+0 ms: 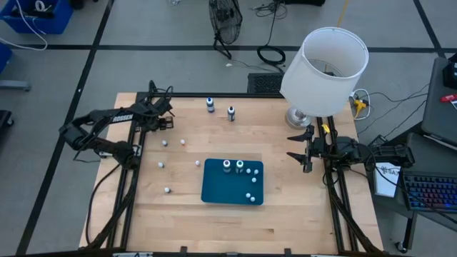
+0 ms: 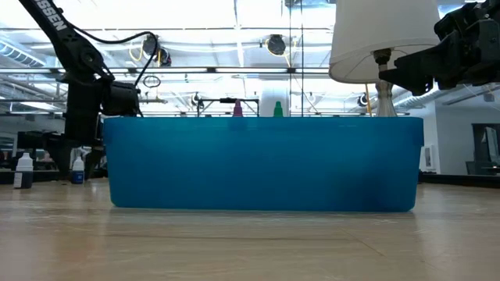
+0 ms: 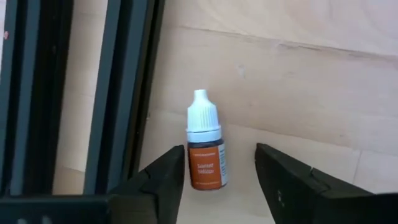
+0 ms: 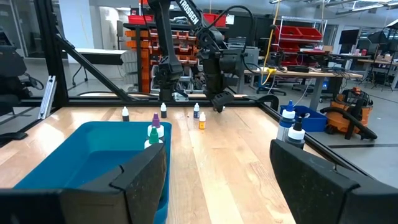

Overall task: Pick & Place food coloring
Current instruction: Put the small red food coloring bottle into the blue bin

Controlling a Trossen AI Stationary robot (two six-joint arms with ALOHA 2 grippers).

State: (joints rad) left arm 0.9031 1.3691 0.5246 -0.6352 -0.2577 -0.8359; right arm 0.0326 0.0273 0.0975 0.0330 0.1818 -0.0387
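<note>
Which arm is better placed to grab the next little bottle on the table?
Left. Its tool already brackets an orange bottle, fingers apart on either side. The right tool waits open near the lamp, away from loose bottles.

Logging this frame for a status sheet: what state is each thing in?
Left claw: open, astride an orange dropper bottle lying on its side, cap on.
Right claw: open, empty, waiting near the lamp.
Blue tray: on table, holding capped bottles.
Lamp: upright.

Orange food coloring bottle (image 3: 206,149) lying on its side, white-capped
</note>
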